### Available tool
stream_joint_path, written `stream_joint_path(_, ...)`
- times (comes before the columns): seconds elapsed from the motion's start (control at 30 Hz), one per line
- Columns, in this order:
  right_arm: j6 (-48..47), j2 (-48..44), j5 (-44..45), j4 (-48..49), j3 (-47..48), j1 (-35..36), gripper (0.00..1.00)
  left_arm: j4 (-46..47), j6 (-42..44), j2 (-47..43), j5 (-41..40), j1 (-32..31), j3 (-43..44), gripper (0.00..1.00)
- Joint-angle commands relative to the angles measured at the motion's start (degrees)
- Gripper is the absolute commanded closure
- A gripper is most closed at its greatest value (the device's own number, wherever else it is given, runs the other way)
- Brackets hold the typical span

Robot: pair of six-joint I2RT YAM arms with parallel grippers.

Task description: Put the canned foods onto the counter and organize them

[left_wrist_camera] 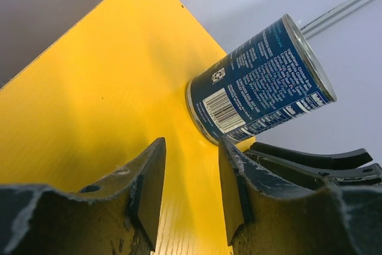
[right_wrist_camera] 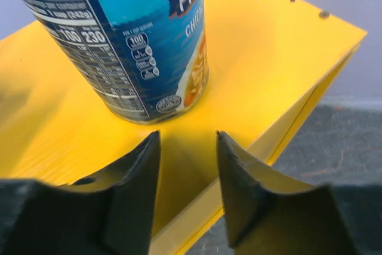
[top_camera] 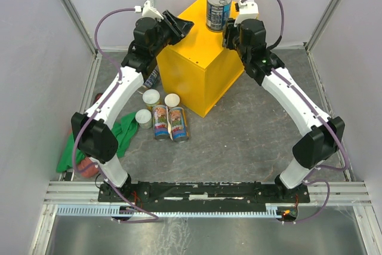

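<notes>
Placement: blue can is standing on counter; left gripper, right gripper are hovering spread, empty; floor cans are awaiting pickup.

You've got one wide blue can in plain view, two slim colourful cans, three small pale-lidded cans, one yellow box.

One wide blue-labelled can with a silver top stands upright on the far corner of the tall yellow counter. At the foot of the counter's near-left face cluster three small pale-lidded cans, with two slim colourful cans side by side just nearer. A partly hidden can sits close beside the counter's left face.
</notes>
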Motion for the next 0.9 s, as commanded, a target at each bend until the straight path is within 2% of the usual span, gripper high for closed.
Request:
stream_joint_path(0.0, 2.1, 2.6, 0.0, -7.4, 3.3, -0.2, 0.57, 3.3, -1.1, -3.3, 0.3, 0.2, -0.4, 0.53)
stream_joint_path(0.07, 2.6, 3.5, -0.6, -8.1, 5.0, -0.2, 0.62, 3.2, -0.8, -3.2, 0.2, 0.2, -0.3, 0.53)
stream_joint_path(0.27, 4.9, 4.3, -3.3, -9.0, 7.9, -0.2, 0.62, 3.3, -0.6, -2.6, 1.4, 0.2, 0.2, 0.53)
stream_joint_path(0.53, 6.6, 2.8, -5.0, -9.5, 8.8, 0.2, 0.49, 3.1, -0.1, -2.3, 2.2, 0.1, 0.8, 0.53)
stream_joint_path(0.87, 7.6, 5.4, -5.7, -11.1, 14.2, 0.8, 0.43, 3.8, -0.5, -3.2, 2.4, 0.1, -0.3, 0.53)
